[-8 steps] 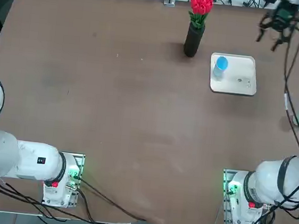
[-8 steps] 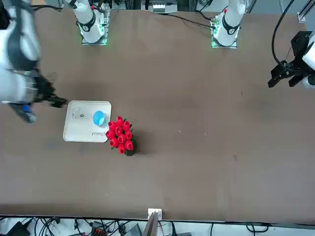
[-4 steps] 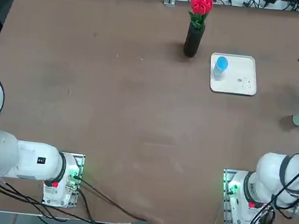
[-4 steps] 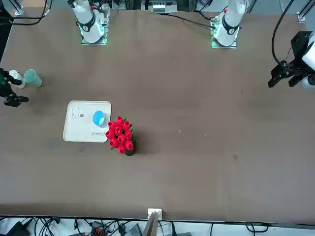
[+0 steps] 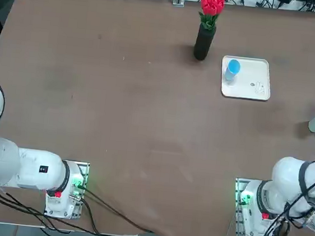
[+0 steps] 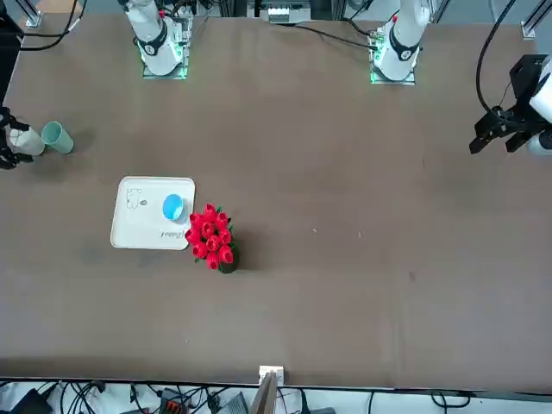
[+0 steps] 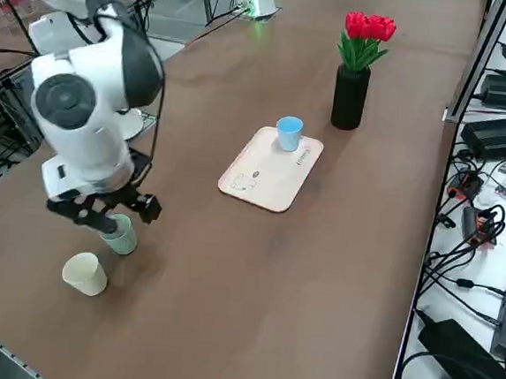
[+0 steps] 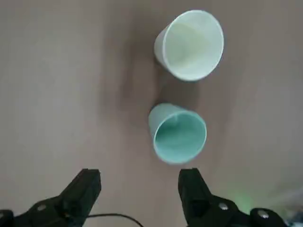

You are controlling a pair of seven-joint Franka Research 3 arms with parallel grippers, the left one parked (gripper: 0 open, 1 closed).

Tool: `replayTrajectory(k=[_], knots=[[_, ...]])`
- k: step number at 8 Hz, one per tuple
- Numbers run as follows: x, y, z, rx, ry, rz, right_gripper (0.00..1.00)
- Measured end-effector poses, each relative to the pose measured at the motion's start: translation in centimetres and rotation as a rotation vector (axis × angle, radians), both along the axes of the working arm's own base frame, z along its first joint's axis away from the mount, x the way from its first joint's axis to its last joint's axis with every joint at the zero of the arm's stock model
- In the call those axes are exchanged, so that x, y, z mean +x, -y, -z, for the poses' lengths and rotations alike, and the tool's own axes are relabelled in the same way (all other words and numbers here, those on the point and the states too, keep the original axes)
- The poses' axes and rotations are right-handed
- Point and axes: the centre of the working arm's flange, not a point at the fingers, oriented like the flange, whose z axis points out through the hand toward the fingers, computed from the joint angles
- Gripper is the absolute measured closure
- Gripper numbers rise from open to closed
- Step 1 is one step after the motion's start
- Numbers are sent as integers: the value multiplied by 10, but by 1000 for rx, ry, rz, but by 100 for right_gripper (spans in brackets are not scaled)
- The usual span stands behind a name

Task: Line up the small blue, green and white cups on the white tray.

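Cups: blue one (image 7: 289, 134) on white tray (image 7: 271, 168), green (image 8: 177, 134) and white (image 8: 190, 45) off tray on table (image 7: 227, 285), near each other, right hand (image 8: 139, 191) open and empty near green one.

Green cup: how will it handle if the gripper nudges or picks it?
The green cup looks thin-walled and probably light, so a nudge may tip it. Its sides taper, so fingers might slip. With the right gripper open above the table, gentle closing seems wise.
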Motion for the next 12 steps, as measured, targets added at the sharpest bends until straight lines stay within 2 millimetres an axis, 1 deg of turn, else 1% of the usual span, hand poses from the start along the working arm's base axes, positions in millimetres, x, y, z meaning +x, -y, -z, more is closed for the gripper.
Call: replayTrajectory(k=[1,2,4,5,6,7,8,9,10,11,12], knots=[[-17,2,18,-13,20,17,0],[-29,0,36,-21,32,27,2],[-44,-3,62,-34,54,38,4],[-48,-4,70,-37,59,43,10],[-50,-4,75,-38,62,45,30],[-49,-4,77,-39,65,44,41],[-49,-5,81,-36,63,43,47],[-49,-5,86,-29,57,43,67],[-50,-6,90,-22,55,49,81],[-49,-7,91,-15,59,58,83],[-47,-8,89,-9,62,62,98]])
